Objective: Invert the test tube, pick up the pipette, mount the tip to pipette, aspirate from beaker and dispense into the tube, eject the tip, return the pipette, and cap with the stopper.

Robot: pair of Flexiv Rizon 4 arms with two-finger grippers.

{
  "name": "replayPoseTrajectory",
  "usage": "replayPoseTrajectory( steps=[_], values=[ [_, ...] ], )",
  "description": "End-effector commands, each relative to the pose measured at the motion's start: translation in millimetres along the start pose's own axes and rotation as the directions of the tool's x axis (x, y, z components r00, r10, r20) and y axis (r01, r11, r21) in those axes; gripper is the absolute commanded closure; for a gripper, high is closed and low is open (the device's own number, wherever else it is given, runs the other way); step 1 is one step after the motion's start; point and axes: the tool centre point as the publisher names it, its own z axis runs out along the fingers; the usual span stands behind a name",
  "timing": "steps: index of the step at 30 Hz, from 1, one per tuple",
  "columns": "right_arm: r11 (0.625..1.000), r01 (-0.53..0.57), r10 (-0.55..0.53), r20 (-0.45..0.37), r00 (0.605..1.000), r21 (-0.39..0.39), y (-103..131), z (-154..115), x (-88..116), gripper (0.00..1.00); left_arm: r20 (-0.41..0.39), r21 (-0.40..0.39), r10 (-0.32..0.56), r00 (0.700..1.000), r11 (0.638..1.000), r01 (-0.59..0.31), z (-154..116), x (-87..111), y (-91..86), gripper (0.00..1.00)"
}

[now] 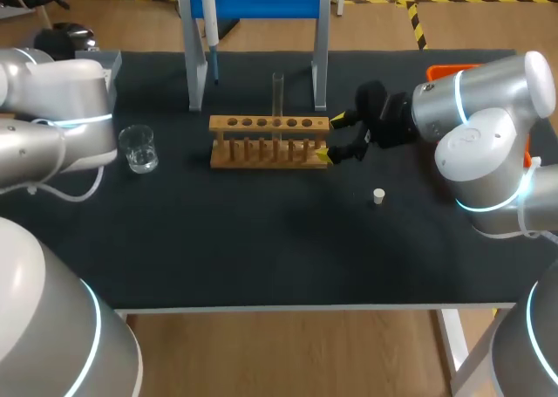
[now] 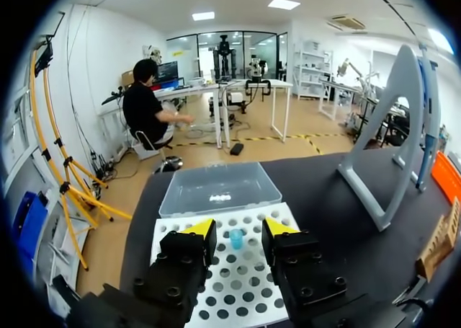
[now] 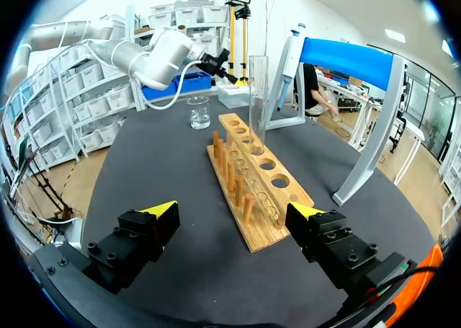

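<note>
Test tube (image 1: 278, 96), clear glass, upright in holed wooden rack (image 1: 261, 128), right tool (image 1: 330, 137) wide open at its end, left tool (image 2: 236, 233) open, empty

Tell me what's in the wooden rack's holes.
One clear test tube stands upright in one hole of the wooden rack; the other holes look empty. Its lower end is covered by the rack.

No text, label, number or sign can be read on anything in view except the Chinese characters on the back wall.
</note>
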Motion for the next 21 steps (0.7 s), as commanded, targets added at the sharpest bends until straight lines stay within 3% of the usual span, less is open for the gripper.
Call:
replayPoseTrajectory(
  steps=[1, 21],
  values=[
    [1.000, 0.000, 0.000, -0.001, 1.000, -0.001, -0.5, -1.1, 0.1, 0.00, 0.000, -0.004, -0.001, 1.000, 1.000, 0.001, 2.7, 0.3, 1.0, 0.60],
    [1.000, 0.000, 0.000, -0.001, 1.000, -0.001, -0.5, -1.1, 0.1, 0.00, 0.001, -0.005, 0.002, 1.000, 1.000, -0.002, 4.7, -1.8, -0.6, 0.62]
  ],
)
